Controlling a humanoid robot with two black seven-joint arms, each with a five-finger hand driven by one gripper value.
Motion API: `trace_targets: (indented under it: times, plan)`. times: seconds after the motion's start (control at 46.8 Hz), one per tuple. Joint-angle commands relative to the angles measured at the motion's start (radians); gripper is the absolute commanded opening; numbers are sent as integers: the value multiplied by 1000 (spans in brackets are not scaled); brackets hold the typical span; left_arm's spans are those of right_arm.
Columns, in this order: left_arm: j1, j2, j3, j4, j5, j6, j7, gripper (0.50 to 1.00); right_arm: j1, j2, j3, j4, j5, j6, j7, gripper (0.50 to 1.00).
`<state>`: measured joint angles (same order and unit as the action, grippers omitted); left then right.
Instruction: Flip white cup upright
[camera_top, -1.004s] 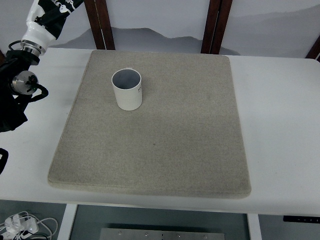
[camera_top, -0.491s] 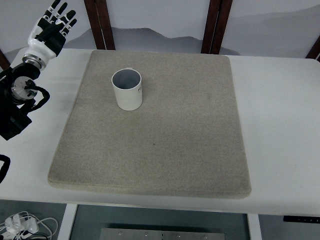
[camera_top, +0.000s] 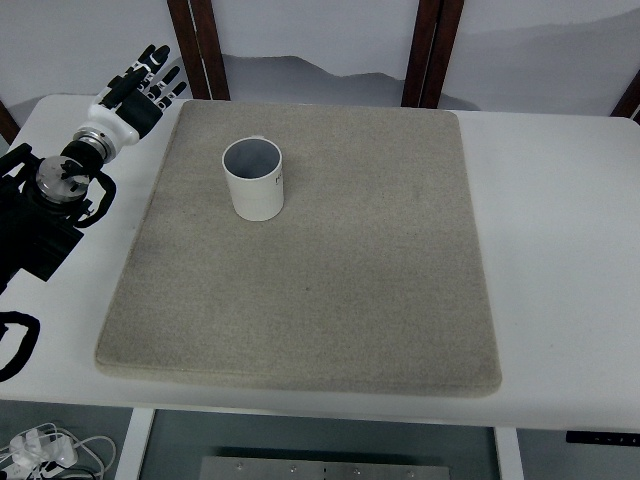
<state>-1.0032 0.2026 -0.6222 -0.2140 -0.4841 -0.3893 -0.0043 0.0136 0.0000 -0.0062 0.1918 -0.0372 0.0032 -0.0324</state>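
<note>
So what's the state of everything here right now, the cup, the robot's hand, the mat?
white cup: standing upright on the mat, mouth open to the top, looks empty, nothing touching it.
left hand: fingers spread, holding nothing, over the table's far left corner, apart from the cup.
grey mat: lying flat on the table.
white table: bearing the mat.
right hand: not in view.
</note>
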Motion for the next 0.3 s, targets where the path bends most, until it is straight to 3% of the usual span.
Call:
trace_targets:
  times: [0.0, 0.278]
  plan:
    - [1, -6, -39, 2, -1, 3, 13, 994, 0, 0, 2, 0, 2, 0, -1, 952]
    - [1, -22, -76, 1, -1, 24, 4, 994, 0, 0, 5, 0, 5, 0, -1, 952]
